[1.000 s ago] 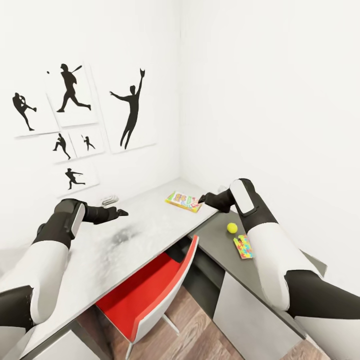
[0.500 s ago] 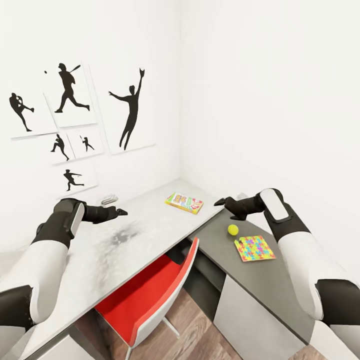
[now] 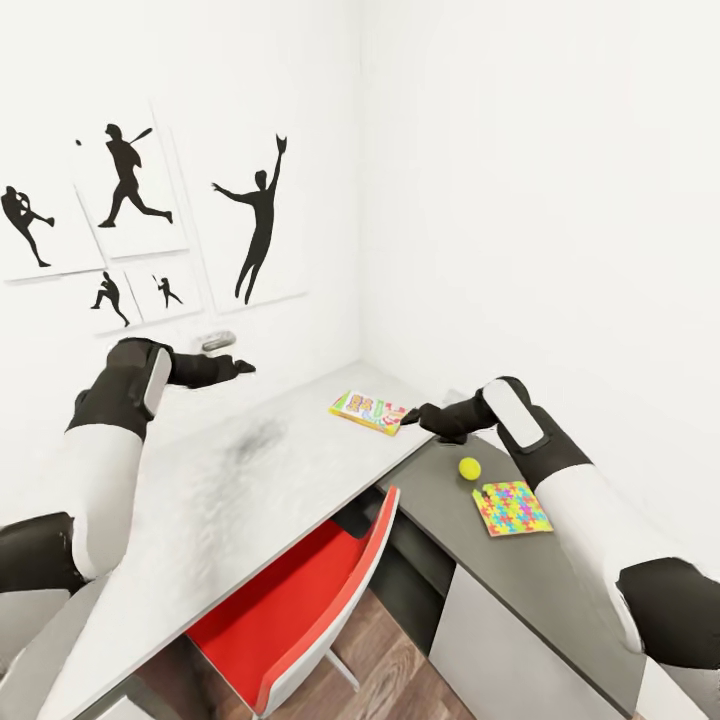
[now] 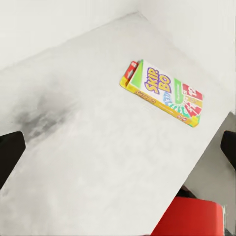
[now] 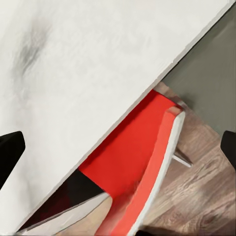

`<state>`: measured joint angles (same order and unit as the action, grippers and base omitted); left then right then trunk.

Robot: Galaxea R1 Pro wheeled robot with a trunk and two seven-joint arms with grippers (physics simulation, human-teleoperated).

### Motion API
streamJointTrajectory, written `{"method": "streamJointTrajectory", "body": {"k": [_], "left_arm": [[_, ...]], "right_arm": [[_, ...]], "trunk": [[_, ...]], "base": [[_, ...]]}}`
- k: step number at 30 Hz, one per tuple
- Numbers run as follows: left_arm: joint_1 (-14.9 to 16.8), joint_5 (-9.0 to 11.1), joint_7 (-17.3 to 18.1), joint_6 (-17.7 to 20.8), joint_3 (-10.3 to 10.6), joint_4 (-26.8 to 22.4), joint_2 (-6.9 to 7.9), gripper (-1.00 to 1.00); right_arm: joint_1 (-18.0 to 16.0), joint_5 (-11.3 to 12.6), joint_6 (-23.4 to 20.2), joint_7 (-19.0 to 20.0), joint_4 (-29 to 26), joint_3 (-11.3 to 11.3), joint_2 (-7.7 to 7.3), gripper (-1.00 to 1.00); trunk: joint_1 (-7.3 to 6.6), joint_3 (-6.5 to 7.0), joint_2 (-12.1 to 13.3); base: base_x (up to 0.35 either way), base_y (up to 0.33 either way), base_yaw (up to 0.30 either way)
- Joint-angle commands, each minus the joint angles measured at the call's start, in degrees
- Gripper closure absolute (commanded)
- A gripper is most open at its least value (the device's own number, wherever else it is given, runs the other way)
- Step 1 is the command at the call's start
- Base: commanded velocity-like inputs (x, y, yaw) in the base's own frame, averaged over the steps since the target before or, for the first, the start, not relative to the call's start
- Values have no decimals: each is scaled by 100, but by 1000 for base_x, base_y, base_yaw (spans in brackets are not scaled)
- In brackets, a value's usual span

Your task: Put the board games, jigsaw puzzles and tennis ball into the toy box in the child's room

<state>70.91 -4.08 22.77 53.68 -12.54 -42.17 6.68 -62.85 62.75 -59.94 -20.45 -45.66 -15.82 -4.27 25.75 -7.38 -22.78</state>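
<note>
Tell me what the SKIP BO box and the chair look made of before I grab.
SKIP BO box: likely printed cardboard with a slight gloss, given its thin folded edges and colour print. Chair: seemingly moulded plastic, smooth red inside and a white back shell; unconfirmed.

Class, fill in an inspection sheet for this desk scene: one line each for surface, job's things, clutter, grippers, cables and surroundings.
Surface: pale grey table with a dark smudge; a lower dark grey wing to its right.
Job's things: SKIP BO board game flat near the pale top's far corner; tennis ball and one jigsaw puzzle on the wing, close but apart.
Clutter: nothing seen.
Grippers: left gripper raised above the pale top, holding nothing; right gripper raised above the pale top's front edge, away from the game; both open.
Cables: nothing seen.
Surroundings: red chair tucked under the table, silhouette pictures on a white wall, wood floor.
</note>
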Motion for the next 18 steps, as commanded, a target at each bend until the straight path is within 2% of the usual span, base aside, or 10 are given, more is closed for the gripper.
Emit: {"method": "streamJointTrajectory", "body": {"k": [1,3,5,9,13,16,18], "left_arm": [[96,-66,-70,14,-18,16,-48,-100],[309,-60,-500,-36,-20,115,-276,-100],[403,-58,-875,-269,-20,276,-538,-100],[459,-56,-1375,-862,-17,772,-859,-100],[484,-45,-1961,-1308,-20,1216,-1125,-100],[490,-42,-2383,-1529,-21,1359,-1364,-100],[492,-41,-2555,-1642,-21,1394,-1493,-100]], "right_arm": [[-7,41,-6,-56,-58,-66,3,-100],[-8,43,-6,-61,-204,-151,22,-100],[-8,44,-6,-63,-276,-188,23,-100],[-5,38,-6,-64,-328,-246,29,-100],[-7,41,-6,-64,-575,-623,26,-100],[-8,68,-6,-64,-1164,-1034,21,-100],[-8,134,-6,-64,-1440,-1184,12,-100]], "trunk": [[3,-15,-14],[3,-15,-14],[3,-15,-14],[3,-15,-14],[3,-15,-14],[3,-15,-14],[3,-15,-14]], "base": [[4,0,0],[2,0,0],[1,0,0],[0,0,0],[0,0,0],[0,0,0],[0,0,0]]}}
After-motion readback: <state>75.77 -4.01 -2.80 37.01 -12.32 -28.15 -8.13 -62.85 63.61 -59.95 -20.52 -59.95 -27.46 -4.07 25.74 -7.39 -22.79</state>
